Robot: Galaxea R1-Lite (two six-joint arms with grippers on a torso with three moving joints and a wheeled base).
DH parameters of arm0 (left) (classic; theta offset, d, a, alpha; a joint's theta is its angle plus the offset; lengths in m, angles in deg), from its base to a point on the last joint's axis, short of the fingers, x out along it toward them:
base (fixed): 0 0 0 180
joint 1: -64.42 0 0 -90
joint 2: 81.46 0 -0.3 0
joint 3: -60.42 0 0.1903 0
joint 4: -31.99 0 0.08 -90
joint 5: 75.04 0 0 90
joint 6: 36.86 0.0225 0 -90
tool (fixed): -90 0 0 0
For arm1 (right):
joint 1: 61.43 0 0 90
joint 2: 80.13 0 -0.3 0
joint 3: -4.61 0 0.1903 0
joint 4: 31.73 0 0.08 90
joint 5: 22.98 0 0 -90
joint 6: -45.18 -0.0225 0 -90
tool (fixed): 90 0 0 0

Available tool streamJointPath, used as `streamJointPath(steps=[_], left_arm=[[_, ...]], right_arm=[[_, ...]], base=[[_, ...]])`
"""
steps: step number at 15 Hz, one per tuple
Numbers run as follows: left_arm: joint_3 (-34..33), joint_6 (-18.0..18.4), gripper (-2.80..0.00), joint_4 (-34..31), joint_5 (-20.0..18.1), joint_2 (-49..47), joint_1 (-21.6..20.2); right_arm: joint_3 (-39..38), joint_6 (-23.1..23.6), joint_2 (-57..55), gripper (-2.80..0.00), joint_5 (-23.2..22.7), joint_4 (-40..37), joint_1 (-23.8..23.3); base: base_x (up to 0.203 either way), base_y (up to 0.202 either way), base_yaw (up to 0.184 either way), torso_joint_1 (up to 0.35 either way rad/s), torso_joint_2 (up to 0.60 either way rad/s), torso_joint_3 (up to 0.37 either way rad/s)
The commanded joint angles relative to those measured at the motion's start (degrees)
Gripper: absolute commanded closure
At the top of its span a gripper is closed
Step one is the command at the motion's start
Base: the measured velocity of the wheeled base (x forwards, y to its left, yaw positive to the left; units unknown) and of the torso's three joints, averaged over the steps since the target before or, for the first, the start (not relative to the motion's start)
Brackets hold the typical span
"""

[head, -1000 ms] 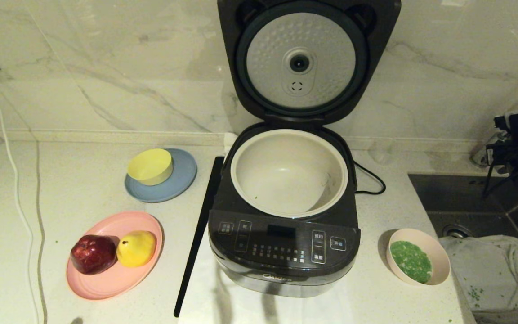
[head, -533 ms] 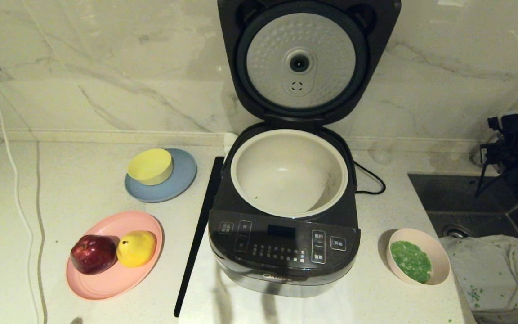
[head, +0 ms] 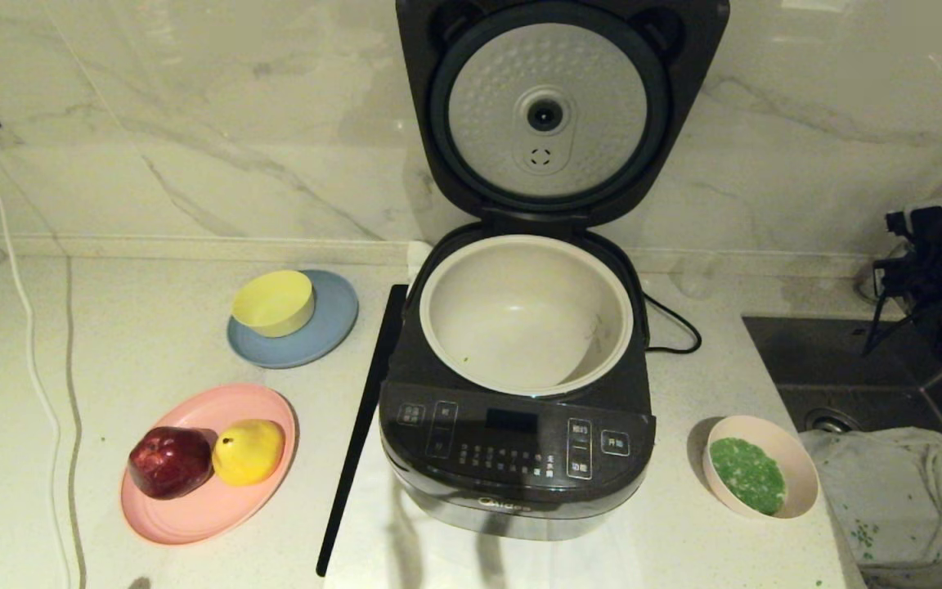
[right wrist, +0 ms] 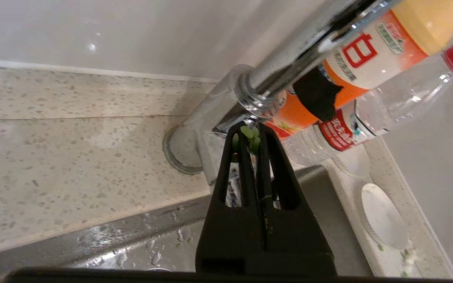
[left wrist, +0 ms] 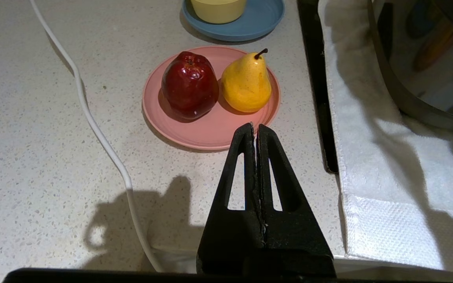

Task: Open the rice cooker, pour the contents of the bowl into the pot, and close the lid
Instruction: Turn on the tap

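The lid [head: 549,110] of the rice cooker [head: 520,442] is stood upright against the marble wall, its dimpled silver disc turned forward, so the pot [head: 471,282] is left fully exposed for pouring; the opening step is judged done. The pot is seen as cream-white and nearly bare, with only a speck or two of green inside. The bowl [head: 798,470] is set on the desk [head: 152,343] just to the right of the cooker, near the sink edge, within the right arm's side. It is pale pink and shallow, and the contents [head: 747,474] are spread across its floor as small bright green bits.

The right end effector [right wrist: 252,135] is held up by the tap, well apart from the bowl; its jaws are pressed together, and a few green bits are stuck at the tips, but nothing is gripped. The pour is judged not yet begun. The left end effector [left wrist: 255,129] is parked low over the desk near the pink plate [left wrist: 207,131], jaws closed and empty.
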Motion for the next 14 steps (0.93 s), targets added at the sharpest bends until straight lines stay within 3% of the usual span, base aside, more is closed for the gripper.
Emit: streamJointPath(steps=[1, 14], left_arm=[[-0.5, 0.0, 0.00, 0.1, 0.0, 0.0, 0.0], [-0.5, 0.0, 0.00, 0.1, 0.0, 0.0, 0.0]], right_arm=[[-0.2, 0.2, 0.3, 0.00, 0.2, 0.2, -0.1], [-9.7, 0.0, 3.7, 0.00, 0.7, 0.4, -0.4]], base=[[0.000, 0.000, 0.000, 0.000, 0.00, 0.000], [0.000, 0.000, 0.000, 0.000, 0.00, 0.000]])
